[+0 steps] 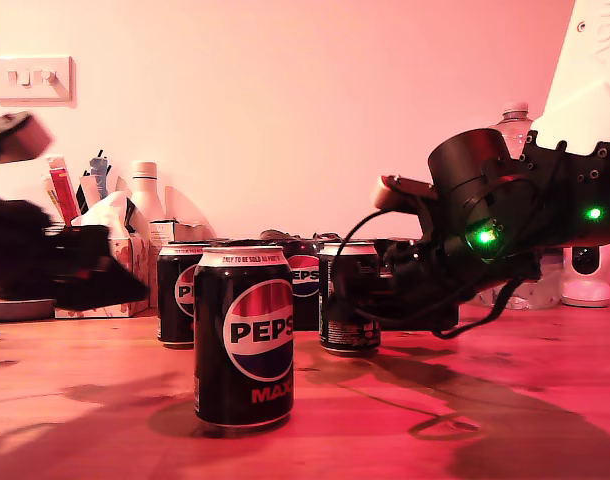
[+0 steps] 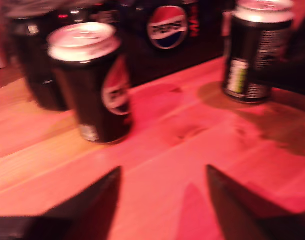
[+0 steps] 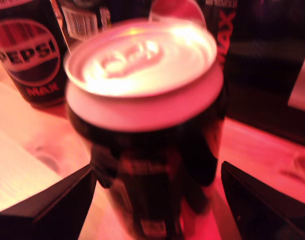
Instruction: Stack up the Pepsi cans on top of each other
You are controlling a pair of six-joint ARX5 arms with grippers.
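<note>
Black cans, three of them, all standing singly on the wooden surface (image 1: pixel 485 400), so nothing is stacked yet and we're at the first pick. In the exterior view the front can (image 1: pixel 243 335) stands closest, the left can (image 1: pixel 177 295) and right can (image 1: pixel 349 298) sit further back, and the multipack (image 1: pixel 303 285) lies between those two. My second gripper (image 3: pixel 157 167) is the one in play. Its claw is spread wide with a finger on either side of the right can (image 3: pixel 142 100), nothing gripped, and whether the pads touch the wall I cannot tell. My read: the next move is to close squarely on the body below the rim, lift straight up, then carry it over another can's silver top and set it down level, because a narrow rim forgives little. My first gripper (image 2: pixel 162 172) hangs low over bare wood, claw open and empty, well apart from what I take for the left can (image 2: pixel 90 82). The second wrist view gives the straddle and the can's lid, which the exterior view shows only edge-on. The exterior view alone shows all three cans upright and apart. The first wrist view adds the white text side of the right can (image 2: pixel 252 50) and the multipack (image 2: pixel 165 27) behind.
</note>
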